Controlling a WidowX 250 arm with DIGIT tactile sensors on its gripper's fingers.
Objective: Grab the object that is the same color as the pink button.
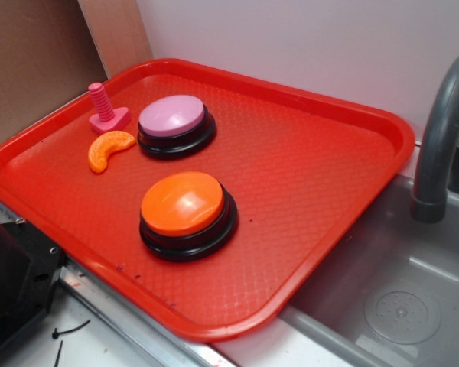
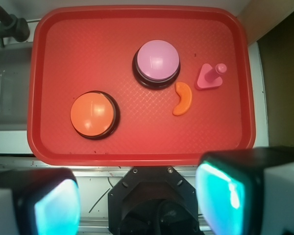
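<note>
Gripper (image 2: 137, 200) jaws stand wide, empty, above the tray (image 2: 137, 152). Pink bolt (image 2: 210, 77) stands upright beside the pink button (image 2: 158, 60); descend centred over its shaft.

A: Where's your gripper (image 2: 137, 200)?

B: In my wrist view, bottom edge. Two fingers (image 2: 56, 205) blurred, teal-lit pads, one at each lower corner, wide gap between them. Jaws spread apart, nothing between them.

A: Pose?

B: I'm pointing straight down, held high, touching nothing. My black arm base shows between the fingers.

A: Exterior view?

B: Can't make out my arm or gripper there.
</note>
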